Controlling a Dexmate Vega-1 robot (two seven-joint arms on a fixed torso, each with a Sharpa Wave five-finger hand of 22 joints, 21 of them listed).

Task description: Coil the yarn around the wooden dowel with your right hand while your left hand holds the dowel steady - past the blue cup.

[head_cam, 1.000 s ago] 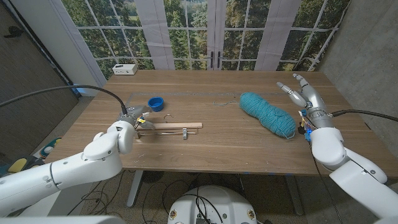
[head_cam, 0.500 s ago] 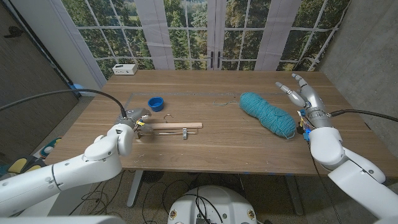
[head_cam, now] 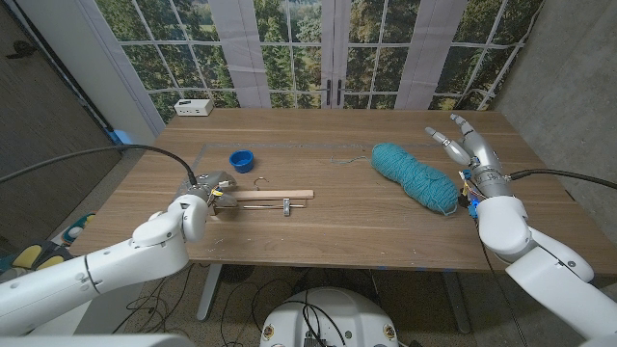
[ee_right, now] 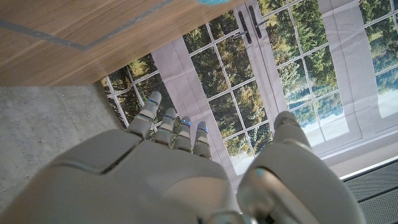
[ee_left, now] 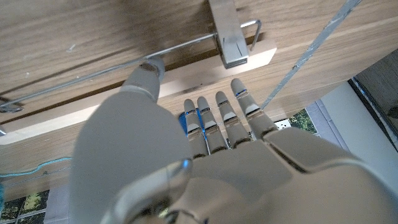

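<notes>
right hand [head_cam: 469, 146] raised over the table's right side, fingers spread, holding nothing. just beside it, teal yarn [head_cam: 415, 176] heaped on the wood: soft, light, likely to snag, best pinched at a loose strand. left hand [head_cam: 210, 190] at the wooden dowel [head_cam: 273, 195], grasp unclear. stiff, light, near the blue cup [head_cam: 241, 161].

white box [head_cam: 194, 107] | table's far-left corner | metal clip [head_cam: 286, 205] | mid-table
</notes>
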